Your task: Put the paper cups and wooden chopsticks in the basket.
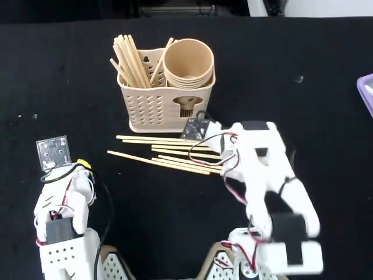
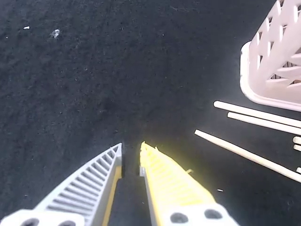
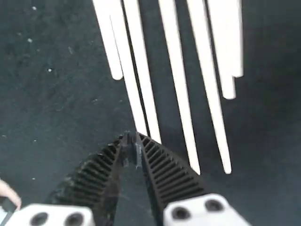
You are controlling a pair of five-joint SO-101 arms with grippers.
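Observation:
A cream slotted basket [image 1: 152,108] stands at the table's far centre. In it are stacked paper cups [image 1: 188,61] and several upright wooden chopsticks [image 1: 131,58]. More loose chopsticks [image 1: 157,153] lie flat in front of it. My right gripper [image 1: 223,158] sits at their right ends. In the right wrist view its black fingers [image 3: 160,169] are shut, and the gripper [image 3: 131,137] holds nothing. My left gripper [image 1: 81,166] rests low at the near left, apart from everything. It [image 2: 131,148] is shut on nothing, with the basket [image 2: 275,61] off to one side.
The table is covered in black cloth. A purple object [image 1: 367,90] pokes in at the right edge. Both arm bases stand at the near edge. Open cloth lies to the left of the basket and between the two arms.

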